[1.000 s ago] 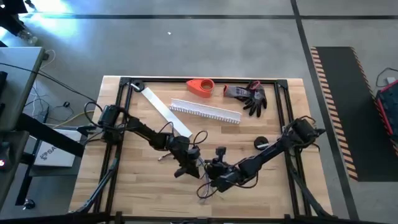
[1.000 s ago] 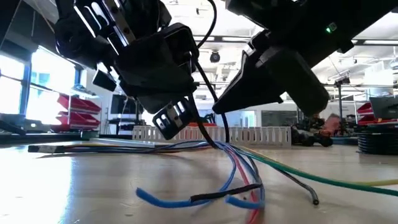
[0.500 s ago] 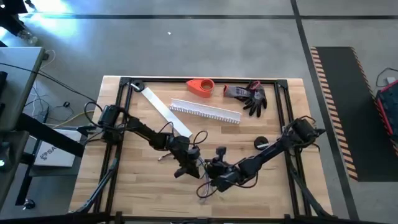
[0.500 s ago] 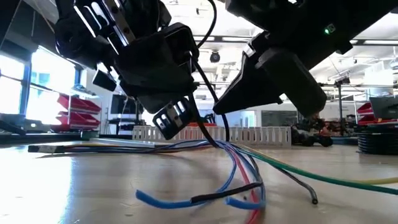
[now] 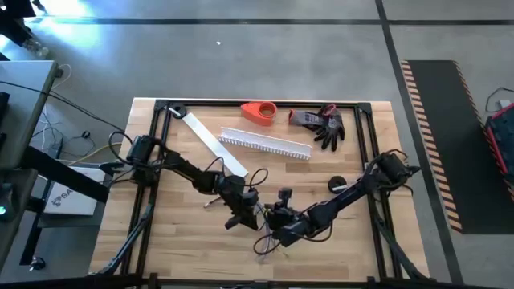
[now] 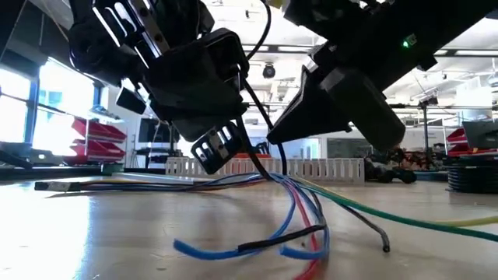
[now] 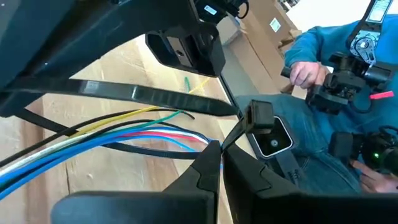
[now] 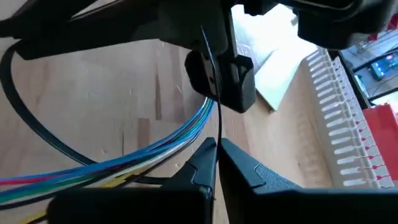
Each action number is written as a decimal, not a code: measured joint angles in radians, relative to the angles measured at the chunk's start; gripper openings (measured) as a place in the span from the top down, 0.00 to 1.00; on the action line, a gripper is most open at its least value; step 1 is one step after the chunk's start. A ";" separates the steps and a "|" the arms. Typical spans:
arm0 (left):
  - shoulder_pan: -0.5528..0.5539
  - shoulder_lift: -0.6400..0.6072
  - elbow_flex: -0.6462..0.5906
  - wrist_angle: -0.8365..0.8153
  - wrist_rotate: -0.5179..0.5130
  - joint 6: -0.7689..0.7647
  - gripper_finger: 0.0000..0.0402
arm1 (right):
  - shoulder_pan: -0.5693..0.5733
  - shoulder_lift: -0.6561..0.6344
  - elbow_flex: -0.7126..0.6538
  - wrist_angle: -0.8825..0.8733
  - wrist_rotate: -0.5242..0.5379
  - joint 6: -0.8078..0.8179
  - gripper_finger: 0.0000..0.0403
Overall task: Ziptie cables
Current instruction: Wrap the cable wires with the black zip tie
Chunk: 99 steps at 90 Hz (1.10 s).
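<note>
The cables (image 6: 296, 194) are a bundle of blue, red, green, yellow and grey wires lying on the wooden table near its front middle (image 5: 259, 241), with their loose ends splayed toward the near edge. My left gripper (image 5: 243, 215) and my right gripper (image 5: 275, 218) hover close together just above the bundle, both shut on a thin black zip tie (image 8: 214, 112). A black strap (image 6: 280, 239) crosses the cables' near ends. My left gripper pinches the thin black zip tie strap (image 7: 231, 135) between its two fingertips. The strap leads away from the fingers in a loose loop under the cables (image 7: 93, 140). My right gripper pinches the same thin strap (image 8: 217, 134) at its fingertips. From there the strap runs in a slack loop to my left gripper (image 8: 217, 74), with the cables (image 8: 143, 155) lying above it.
A white slotted channel (image 5: 265, 143) and a flat white strip (image 5: 213, 143) lie behind the grippers. A red object (image 5: 259, 112), grey gloves (image 5: 325, 124) and a black round thing (image 5: 338, 183) sit farther back and right. A person in blue (image 7: 336, 124) sits beyond the table.
My right gripper has tipped slightly. The cables' loose near ends have shifted a little with it; the grey end has drawn in toward the grippers.
</note>
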 joint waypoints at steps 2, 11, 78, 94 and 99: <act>0.000 0.000 0.000 0.000 0.000 0.000 1.00 | 0.000 0.000 0.000 0.001 0.000 -0.002 1.00; 0.000 0.000 0.000 0.000 0.000 0.000 1.00 | 0.001 0.000 0.000 0.026 0.000 -0.009 1.00; 0.003 0.000 0.000 0.005 0.053 -0.052 1.00 | 0.011 0.000 0.000 0.270 0.060 -0.746 1.00; 0.014 0.000 0.000 0.005 0.065 -0.052 1.00 | 0.012 0.000 0.000 0.319 0.052 -0.898 1.00; 0.018 0.000 0.000 0.004 0.069 -0.052 1.00 | 0.013 0.000 0.000 0.343 0.038 -0.929 1.00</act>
